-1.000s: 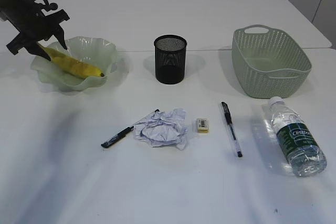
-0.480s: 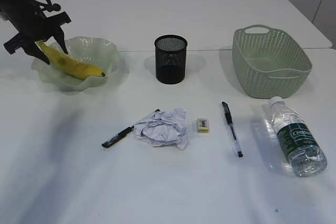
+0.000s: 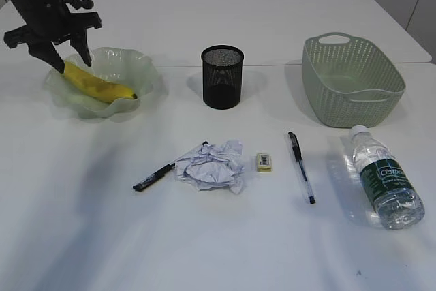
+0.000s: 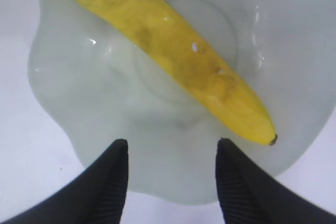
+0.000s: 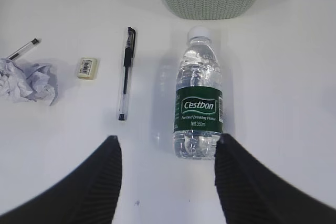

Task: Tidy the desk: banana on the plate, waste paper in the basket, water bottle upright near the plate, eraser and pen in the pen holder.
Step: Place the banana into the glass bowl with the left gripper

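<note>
The banana (image 3: 99,85) lies in the pale green wavy plate (image 3: 129,66) at the back left. My left gripper (image 3: 71,63) hangs open just above its stem end, holding nothing; in the left wrist view the banana (image 4: 178,61) lies ahead of the open gripper (image 4: 172,148). The water bottle (image 3: 385,176) lies on its side at the right. My right gripper (image 5: 168,142) stands open above the table just short of the bottle (image 5: 199,103). The crumpled paper (image 3: 210,165), eraser (image 3: 263,161) and pen (image 3: 300,167) lie mid-table.
A second pen (image 3: 155,176) lies left of the paper. The black mesh pen holder (image 3: 221,77) stands at the back centre. The green woven basket (image 3: 353,80) stands at the back right, behind the bottle's cap.
My left gripper has lifted off the banana's stem end and shifted slightly right. The banana still rests in the plate. Nothing else has moved.
</note>
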You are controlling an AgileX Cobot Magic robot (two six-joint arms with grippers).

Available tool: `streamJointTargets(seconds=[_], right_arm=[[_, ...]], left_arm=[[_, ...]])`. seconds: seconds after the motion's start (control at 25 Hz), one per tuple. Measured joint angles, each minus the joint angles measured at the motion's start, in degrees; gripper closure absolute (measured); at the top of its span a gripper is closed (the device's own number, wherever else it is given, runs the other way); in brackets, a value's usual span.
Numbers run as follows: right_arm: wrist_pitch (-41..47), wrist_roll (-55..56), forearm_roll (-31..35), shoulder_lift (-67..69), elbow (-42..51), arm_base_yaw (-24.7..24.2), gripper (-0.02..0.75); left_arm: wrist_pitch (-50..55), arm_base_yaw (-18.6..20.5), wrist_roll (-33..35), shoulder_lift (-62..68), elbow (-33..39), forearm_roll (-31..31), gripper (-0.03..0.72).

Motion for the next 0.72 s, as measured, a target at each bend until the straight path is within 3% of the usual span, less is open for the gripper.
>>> streamJointTargets(seconds=[0.72], right_arm=[[2.9,-0.8,0.5,0.0,0.0,0.0,0.315]], left_arm=[[0.8,-2.4,4.6,-6.8,0.0,1.6,0.315]])
